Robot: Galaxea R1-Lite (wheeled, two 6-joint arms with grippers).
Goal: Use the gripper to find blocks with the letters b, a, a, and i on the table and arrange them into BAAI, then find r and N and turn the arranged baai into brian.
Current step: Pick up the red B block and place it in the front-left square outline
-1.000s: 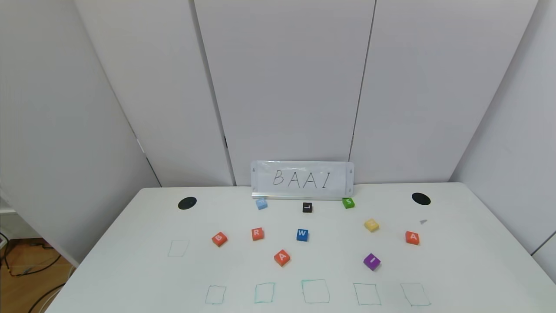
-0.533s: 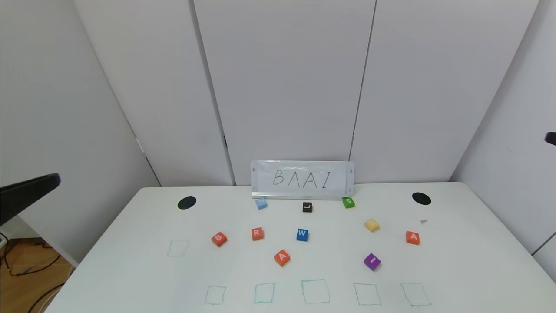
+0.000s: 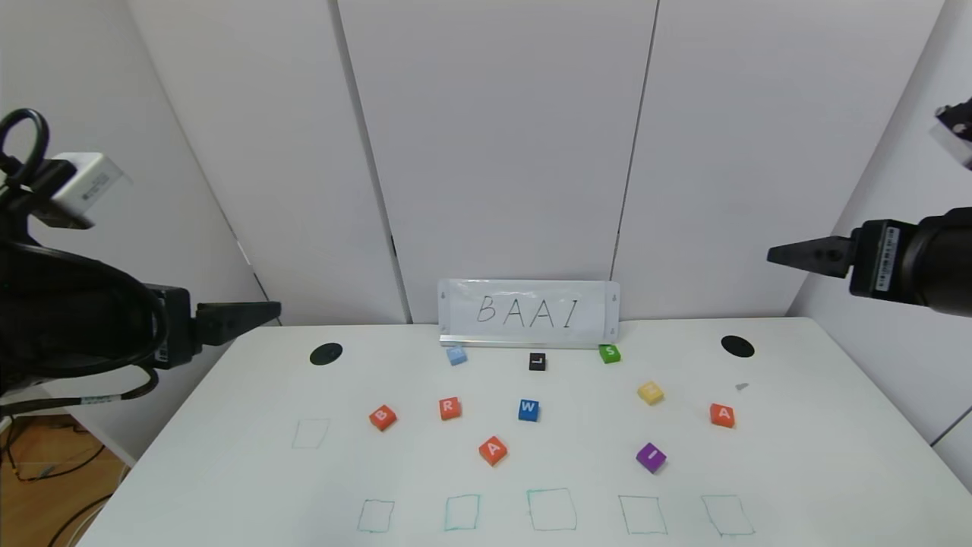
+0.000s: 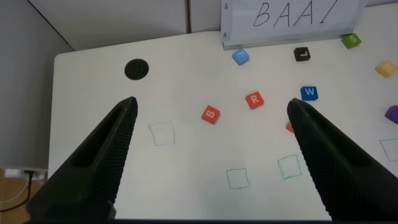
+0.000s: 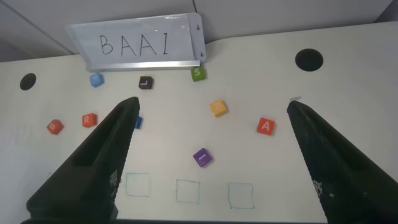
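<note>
Since no small letter cube has been picked yet, both black grippers — left [image 3: 262, 310] and right [image 3: 782, 254] — hang spread wide and empty above the white table's [image 3: 835, 456] side edges. Orange-red B [image 3: 383, 416], R [image 3: 449, 408] and two A's [image 3: 493, 450] [image 3: 721, 415], plus purple I [image 3: 651, 456], lie scattered mid-table, apart — likely for single picks into the green squares [image 3: 552, 509] near the front.

Both arms are matte black. The left arm [image 3: 76, 319], at the left edge of the head view, carries looping black cables, a white boxy camera block with a small label near the upper left, and a white sticker by its wrist. The right arm [image 3: 911, 262], at the right edge, bears a similar white sticker. Each ends in tapered, textured black fingers [image 4: 99, 162].
</note>
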